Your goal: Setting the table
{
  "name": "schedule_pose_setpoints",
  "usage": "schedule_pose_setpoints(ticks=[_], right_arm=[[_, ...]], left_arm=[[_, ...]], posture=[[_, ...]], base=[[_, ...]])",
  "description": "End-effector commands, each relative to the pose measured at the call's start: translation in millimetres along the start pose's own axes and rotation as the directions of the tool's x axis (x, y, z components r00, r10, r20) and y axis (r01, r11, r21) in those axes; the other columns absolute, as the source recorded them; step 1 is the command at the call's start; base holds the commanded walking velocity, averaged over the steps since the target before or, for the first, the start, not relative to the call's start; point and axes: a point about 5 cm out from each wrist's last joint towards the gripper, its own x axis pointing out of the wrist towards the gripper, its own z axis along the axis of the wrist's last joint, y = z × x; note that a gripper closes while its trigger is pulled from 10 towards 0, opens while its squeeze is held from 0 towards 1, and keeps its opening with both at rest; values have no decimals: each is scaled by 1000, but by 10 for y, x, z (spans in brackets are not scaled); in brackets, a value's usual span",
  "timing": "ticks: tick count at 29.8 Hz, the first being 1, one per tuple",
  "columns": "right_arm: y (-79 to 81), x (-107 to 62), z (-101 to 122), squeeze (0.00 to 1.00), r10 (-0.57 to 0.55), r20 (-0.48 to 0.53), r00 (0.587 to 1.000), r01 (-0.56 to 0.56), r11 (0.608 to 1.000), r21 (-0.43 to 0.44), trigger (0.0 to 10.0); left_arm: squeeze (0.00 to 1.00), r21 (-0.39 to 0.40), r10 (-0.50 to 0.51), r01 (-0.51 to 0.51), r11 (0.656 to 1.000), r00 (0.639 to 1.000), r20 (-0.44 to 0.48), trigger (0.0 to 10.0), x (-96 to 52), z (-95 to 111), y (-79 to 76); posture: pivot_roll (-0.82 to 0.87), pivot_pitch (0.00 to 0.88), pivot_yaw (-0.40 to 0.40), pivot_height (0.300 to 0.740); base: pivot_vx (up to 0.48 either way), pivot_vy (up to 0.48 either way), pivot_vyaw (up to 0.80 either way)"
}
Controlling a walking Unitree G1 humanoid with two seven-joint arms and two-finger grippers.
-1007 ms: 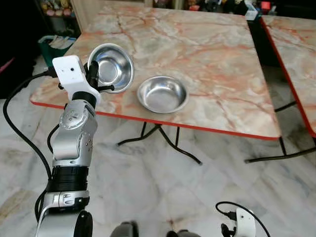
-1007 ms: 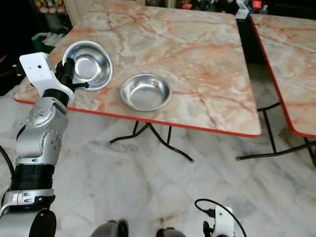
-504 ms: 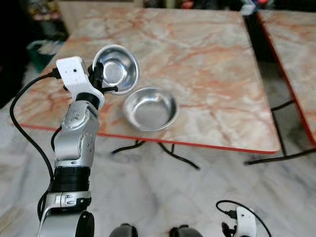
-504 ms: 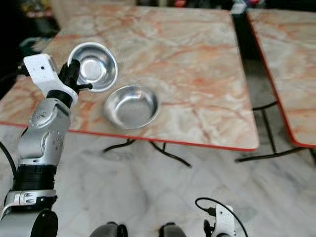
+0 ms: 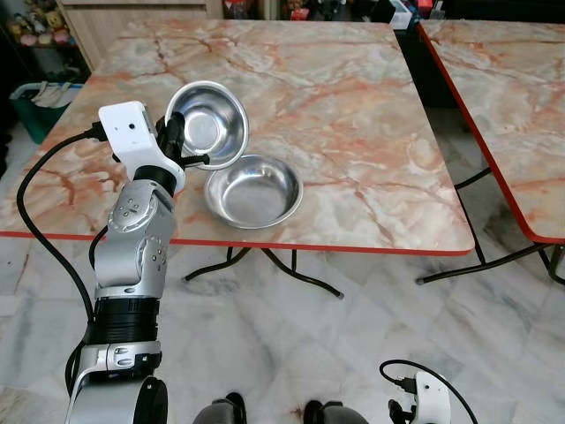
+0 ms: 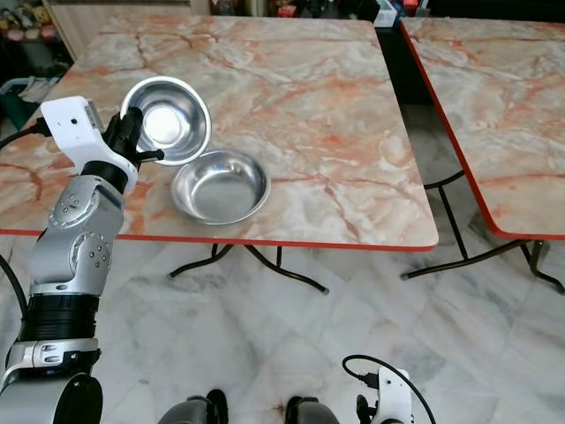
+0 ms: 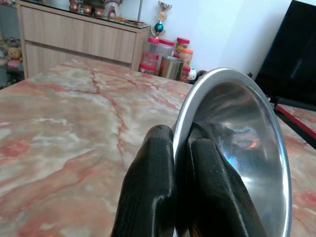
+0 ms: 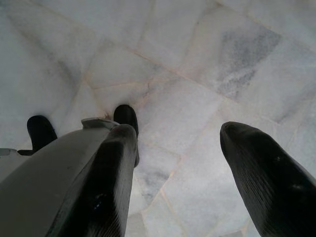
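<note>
The left tool [image 5: 177,146] is raised above the near left part of the marble-topped bench [image 5: 353,115], its two black fingers [image 7: 153,187] pressed together on the rim of a steel bowl [image 5: 207,122], one finger on the outside of the rim and the other inside it. The bowl is held off the bench top and tilted, almost on edge, with its shiny hollow facing toward the robot's head and to the right. A second steel bowl [image 5: 253,189] sits upright on the bench near the front edge, just beside and below the held one; from the head views the lower rim of the held bowl overlaps the far left rim of the resting bowl, and whether the two touch cannot be told. The bench has a pink and orange veined top with a red edge and black folding legs, and stands on a pale marble floor [image 5: 353,353]. A second bench [image 5: 503,97] of the same kind stands to the right with a narrow dark gap between the two. Beyond the far edge, the left wrist view shows a wooden cabinet [image 7: 74,39] and a cluster of jars [image 7: 170,61]. The right tool [image 8: 197,168] hangs low by the robot's side, fingers spread wide over the floor, with the robot's dark feet [image 8: 126,118] below it.
</note>
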Motion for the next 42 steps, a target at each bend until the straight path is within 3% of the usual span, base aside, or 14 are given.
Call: schedule_pose_setpoints(ticks=[1,6,18,23,42], right_arm=[[-11,-15,-88,0,-3,-29,1000,3,1000,6,10000],[-10,-15,-87,0,2,-29,1000,-2,1000,3,10000],[-12,-15,-81,0,2,-25,1000,-2,1000,0,10000],[-12,-14,-79,0,5,-26,1000,-5,1000,0,10000],[-6,-15,-86,0,9,-31,999,-9,1000,1,10000]], left_arm=[[0,-15,-20,20,1000,1000,16,10000,-11,46,-24],[0,-33,-28,27,999,1000,-10,10000,-18,8,-43],[0,-270,42,-90,959,983,-177,10000,-134,-178,45],[0,-306,2,-93,947,959,-285,10000,-156,-297,-41],[0,-317,-77,-52,947,921,-381,10000,-141,-391,-249]], posture=[[11,204,-21,740],[10,204,-19,740],[16,207,-20,740],[15,204,-20,740],[12,206,-17,740]], base=[[0,0,-638],[0,0,-689],[0,0,0],[0,0,0],[0,0,0]])
